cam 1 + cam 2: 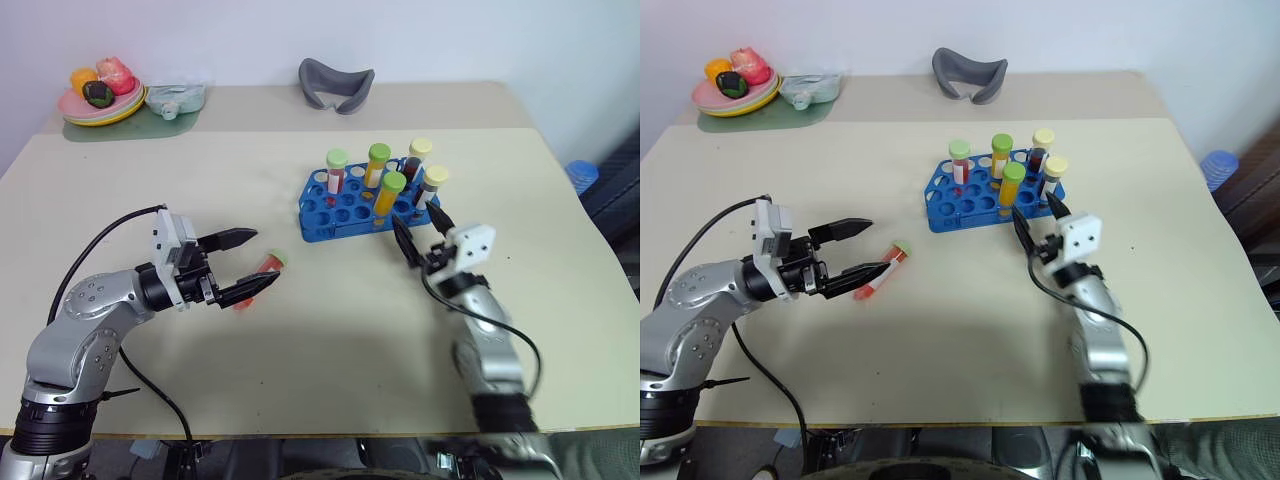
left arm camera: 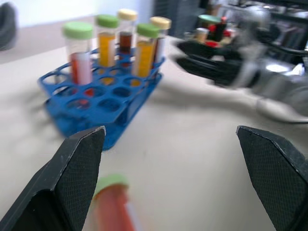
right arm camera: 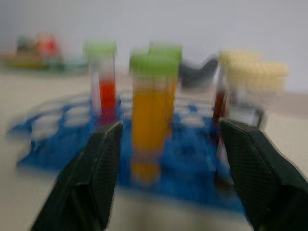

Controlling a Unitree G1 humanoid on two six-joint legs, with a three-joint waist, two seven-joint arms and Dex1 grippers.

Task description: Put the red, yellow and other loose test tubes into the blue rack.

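On the table (image 1: 300,330), one red tube (image 1: 262,277) with a green cap lies on its side left of the blue rack (image 1: 345,208), below the spread fingers of the left gripper (image 1: 248,264), which grasps nothing. The right gripper (image 1: 420,232) sits just beside the rack's near corner, fingers apart and empty; five tubes stand upright in the rack. To pick well, the left gripper should probably centre on the tube's body, close squarely across it, then lift and tip it upright before seeking a free hole

Matt beige table (image 1: 300,330); glossy blue plastic rack (image 1: 345,210); clear plastic tubes w/ caps (image 1: 385,195).
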